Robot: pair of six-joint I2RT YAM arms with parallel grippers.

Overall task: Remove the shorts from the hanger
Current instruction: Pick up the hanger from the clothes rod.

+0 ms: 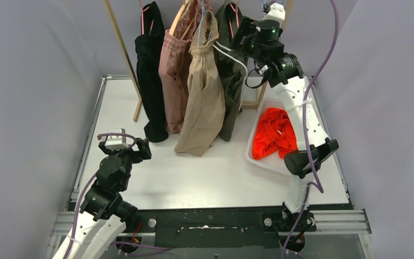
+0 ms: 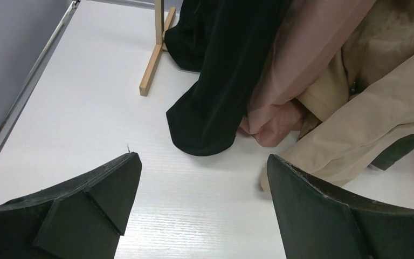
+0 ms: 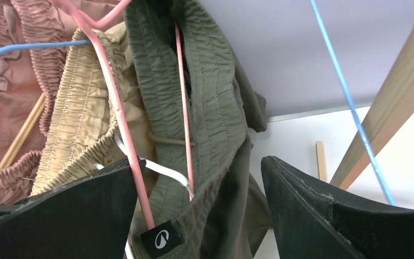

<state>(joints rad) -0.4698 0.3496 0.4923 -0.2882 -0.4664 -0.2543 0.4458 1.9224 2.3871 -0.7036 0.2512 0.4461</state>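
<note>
From above, the dark olive gathered-waist fabric shorts (image 1: pixel 230 108) hang mostly in view, just right of the beige fabric shorts (image 1: pixel 202 100). The picture's upper edge cuts off the light wooden rack (image 1: pixel 122 42).

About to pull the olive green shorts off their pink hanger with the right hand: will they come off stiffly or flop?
Likely floppy: the olive green shorts hang in loose folds. The gathered waistband may snag and drag the thin pink hanger along. Probably light, matte cloth, so a pinch should hold.
</note>
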